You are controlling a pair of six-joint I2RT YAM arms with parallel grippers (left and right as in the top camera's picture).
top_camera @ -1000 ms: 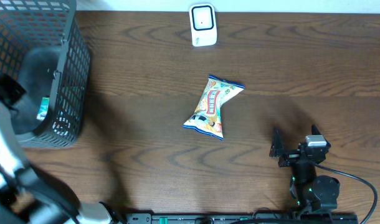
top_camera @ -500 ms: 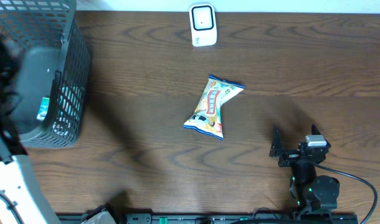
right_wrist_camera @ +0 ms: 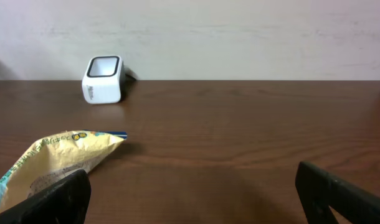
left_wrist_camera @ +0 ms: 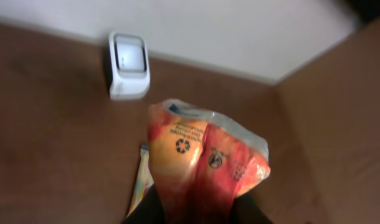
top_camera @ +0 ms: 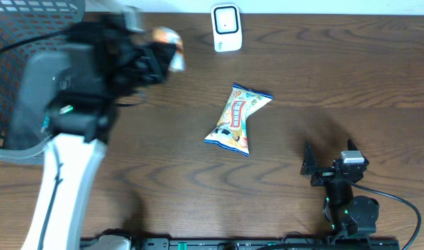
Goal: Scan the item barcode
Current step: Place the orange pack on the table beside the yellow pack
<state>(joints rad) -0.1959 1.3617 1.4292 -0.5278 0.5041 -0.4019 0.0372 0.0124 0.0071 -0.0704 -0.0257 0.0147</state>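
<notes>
One orange crinkly packet (left_wrist_camera: 205, 158) in left jaws, nine o'clock of white boxy scanner (top_camera: 226, 28); right jaws wide at wooden tabletop's (top_camera: 337, 69) six-o'clock edge.

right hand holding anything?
No, the right hand is open and empty; the snack lies on the table beside it.

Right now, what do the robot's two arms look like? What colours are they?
The left arm is a long white tube with a chunky dark grey block at its end and a thin black wire running along it. The right arm is all black, with a black cable curling away from it and flat black fingers.
</notes>
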